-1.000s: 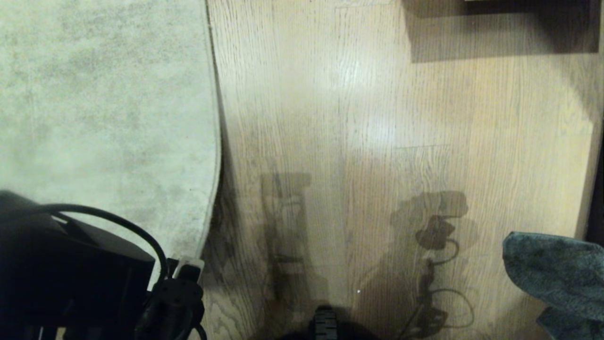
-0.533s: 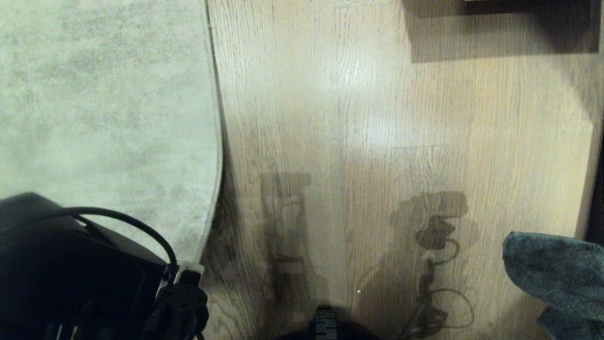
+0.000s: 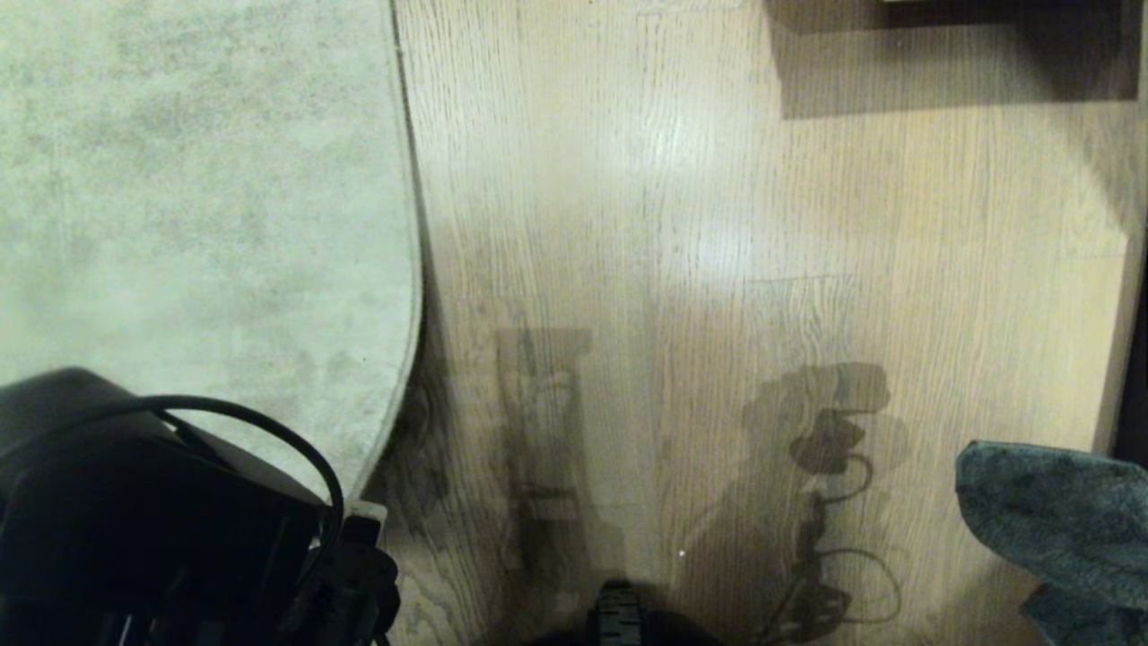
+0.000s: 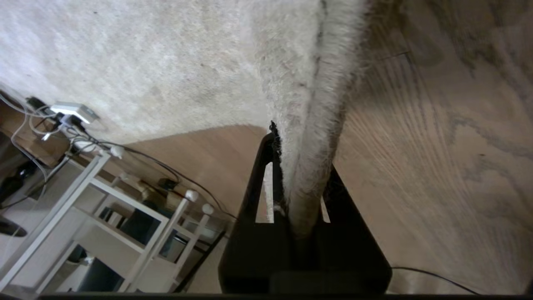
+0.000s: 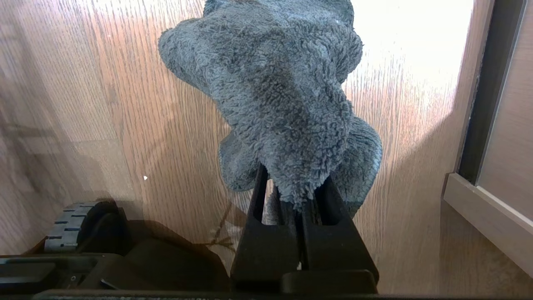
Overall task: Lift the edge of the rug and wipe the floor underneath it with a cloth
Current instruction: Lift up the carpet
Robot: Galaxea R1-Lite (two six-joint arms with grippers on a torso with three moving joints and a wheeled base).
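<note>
Left tool [image 4: 302, 183] is clamped tight on the rug [image 4: 166, 71] edge, pile and pale backing pinched between its dark fingers [image 4: 258, 175]; only the left wrist view shows that bite, since from the head view the arm's black bulk hides it at the rug's near corner [image 3: 206, 197]. Right tool [image 5: 291, 196] grips the cloth [image 5: 283, 96], hanging fuzzy and grey-teal above the floor [image 5: 104, 104]; the head view catches just its corner [image 3: 1049, 511] at right, well apart from the rug.
</note>
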